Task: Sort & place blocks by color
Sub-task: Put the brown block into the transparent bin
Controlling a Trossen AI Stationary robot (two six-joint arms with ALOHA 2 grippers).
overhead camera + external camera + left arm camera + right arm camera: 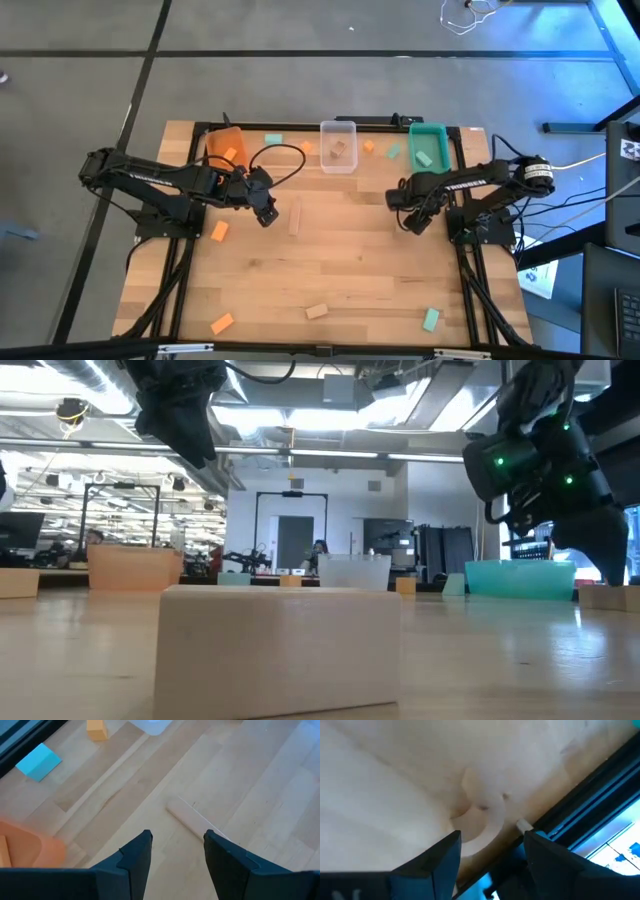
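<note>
the left gripper point(267, 213) hovers with its jaws apart and empty over the smooth butcher-block tabletop point(340, 270), just beside a long plain wood block point(295, 217) that lies flat near the middle. the right gripper point(411, 222) hangs near the right edge, also spread and holding nothing. other small rectangular blocks are scattered: an orange block point(220, 231) near the left edge, and orange block point(222, 323), a wood block point(317, 311) and a teal block point(431, 319) along the near edge, while the orange bin point(222, 146), the clear bin point(338, 146) and the teal bin point(429, 145) stand at the far edge.

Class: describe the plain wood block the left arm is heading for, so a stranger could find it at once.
Start at the clear bin at the table's far edge. Nearer the middle, beside the open left pincer, lies a plain wood block. Its neighbours are orange or teal.
</note>
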